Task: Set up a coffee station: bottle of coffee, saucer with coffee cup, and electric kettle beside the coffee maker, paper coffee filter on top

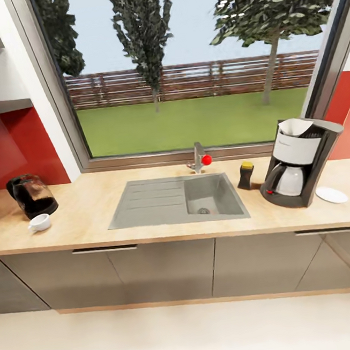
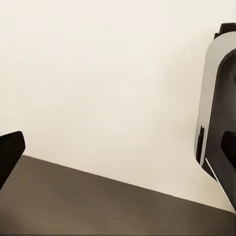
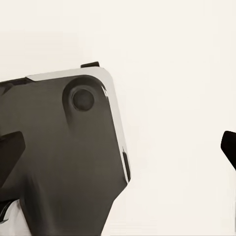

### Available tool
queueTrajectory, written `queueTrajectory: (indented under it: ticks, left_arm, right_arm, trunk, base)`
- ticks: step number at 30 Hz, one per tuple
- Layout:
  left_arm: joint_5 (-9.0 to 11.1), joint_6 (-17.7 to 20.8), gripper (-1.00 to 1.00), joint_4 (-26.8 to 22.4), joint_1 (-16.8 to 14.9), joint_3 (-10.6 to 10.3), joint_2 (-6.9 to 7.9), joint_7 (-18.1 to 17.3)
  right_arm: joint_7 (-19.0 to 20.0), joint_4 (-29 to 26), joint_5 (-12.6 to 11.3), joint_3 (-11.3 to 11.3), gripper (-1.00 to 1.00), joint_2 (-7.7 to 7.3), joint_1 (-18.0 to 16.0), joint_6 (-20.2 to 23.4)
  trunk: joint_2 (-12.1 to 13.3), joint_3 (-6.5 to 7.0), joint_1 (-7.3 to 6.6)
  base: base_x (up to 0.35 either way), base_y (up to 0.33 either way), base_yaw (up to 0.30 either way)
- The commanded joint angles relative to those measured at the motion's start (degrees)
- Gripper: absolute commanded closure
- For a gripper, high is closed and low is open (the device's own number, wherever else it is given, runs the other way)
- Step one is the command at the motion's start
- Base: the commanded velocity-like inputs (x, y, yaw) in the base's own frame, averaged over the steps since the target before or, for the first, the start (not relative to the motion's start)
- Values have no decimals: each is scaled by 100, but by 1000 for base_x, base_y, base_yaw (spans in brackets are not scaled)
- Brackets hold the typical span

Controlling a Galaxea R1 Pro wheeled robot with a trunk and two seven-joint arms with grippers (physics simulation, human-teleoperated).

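Note:
The coffee maker (image 1: 302,161) stands at the right of the kitchen countertop (image 1: 93,216), with the white paper coffee filter (image 1: 295,126) on its top. Just left of it is the bottle of coffee (image 1: 245,175) with its yellow cap. The white saucer (image 1: 332,194) lies bare on the counter to its right. Far to the left stands the electric kettle (image 1: 31,195), and the coffee cup (image 1: 40,222) sits on the counter in front of it. In the wrist views my left gripper (image 2: 118,152) and right gripper (image 3: 118,147) hang open over pale floor, holding nothing.
A grey sink (image 1: 161,200) with a tap (image 1: 199,159) is set in the counter's middle, under a big window. Two wall shelves (image 1: 1,107) are at the upper left. Grey cabinets run below the counter. Part of my dark body (image 3: 64,157) shows beside the right gripper.

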Motion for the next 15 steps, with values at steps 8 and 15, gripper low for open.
queueTrajectory:
  ticks: [8, 15]
  left_arm:
    - [71, 39, -100, -14, -2, -50, 9, 20]
    - [76, 39, -100, -20, -2, -50, 24, 21]
  right_arm:
    - [2, 2, -25, -12, -100, 1, -1, -17]
    - [-3, 3, -19, -12, -100, 1, -3, -17]
  trunk:
    - [-11, -49, 3]
    - [-11, -82, 3]
  base:
    - [0, 2, 246]
    - [31, 205, 246]
